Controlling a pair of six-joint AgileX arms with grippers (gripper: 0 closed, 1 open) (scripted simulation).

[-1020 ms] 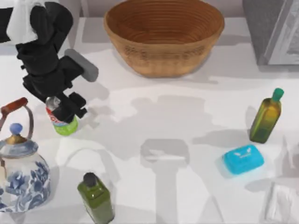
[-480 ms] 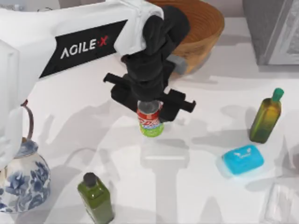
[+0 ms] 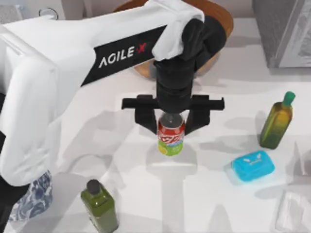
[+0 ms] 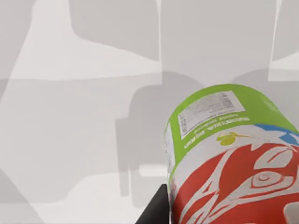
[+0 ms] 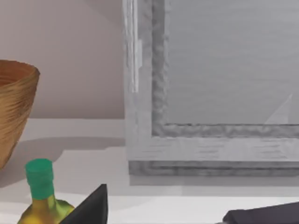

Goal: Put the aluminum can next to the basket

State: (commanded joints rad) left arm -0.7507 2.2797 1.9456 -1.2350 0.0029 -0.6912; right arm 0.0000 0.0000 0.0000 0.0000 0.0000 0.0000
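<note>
While clamped on the aluminum can — left tool, mid-table.

Aluminum can: glossy printed metal; basket: ribbed woven wicker; table: smooth matt white.

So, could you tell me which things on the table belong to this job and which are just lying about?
Belonging to the job:
- aluminum can, held in the left gripper above the table's middle
- basket, at the far edge, partly behind the arm

Lying about:
- olive bottle with green cap
- dark green bottle
- blue soap box
- blue-and-white kettle
</note>
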